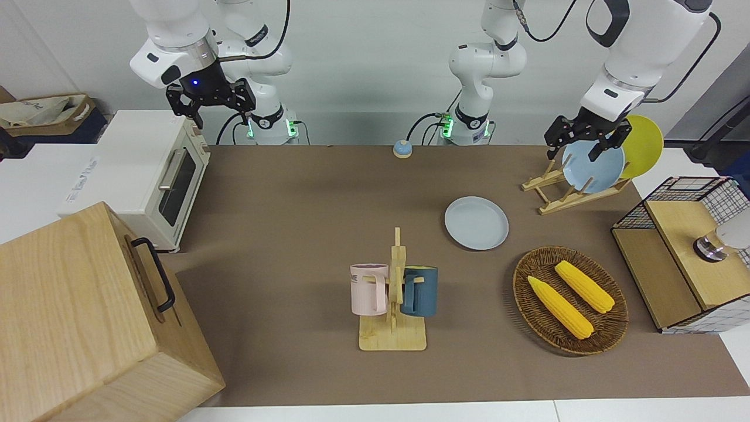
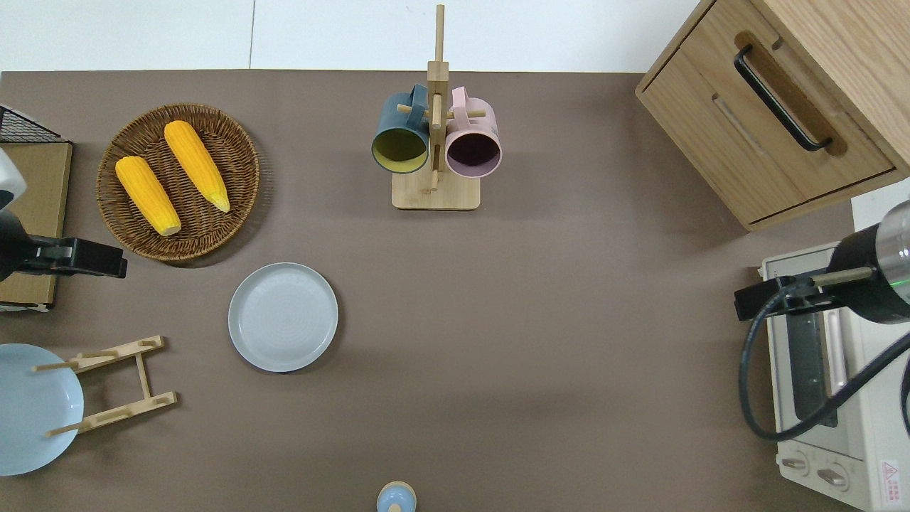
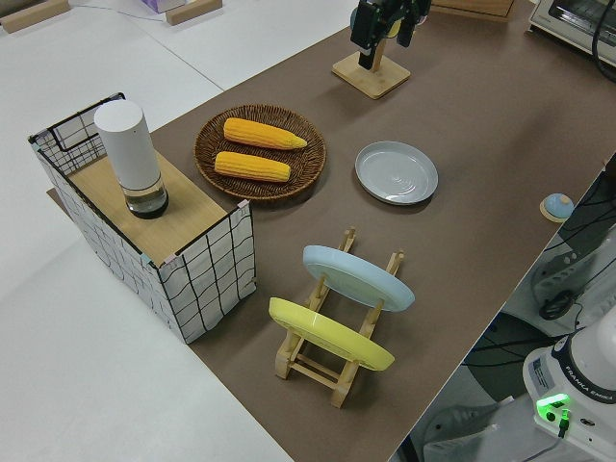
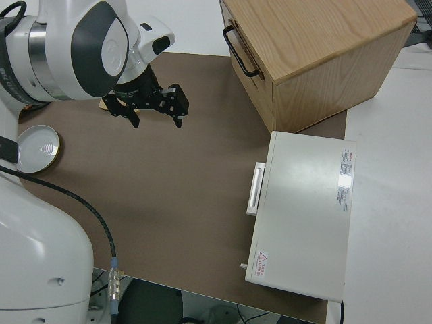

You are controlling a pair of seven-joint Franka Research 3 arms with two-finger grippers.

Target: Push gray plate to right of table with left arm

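The left hand hangs spread and empty, touching nothing, well apart from the gray plate

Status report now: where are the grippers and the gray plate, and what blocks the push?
Left gripper raised at its end of the table, empty. Right arm parked. Gray plate flat on table, untouched. Nothing in its path toward the toaster oven.

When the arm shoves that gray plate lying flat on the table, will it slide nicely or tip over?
The gray plate lies flat and shallow on the bare brown table, so it will likely slide rather than tip. Its low rim gives a pusher little to catch, so the left tool might ride over it. Being round, it may spin aside if pushed off-centre.
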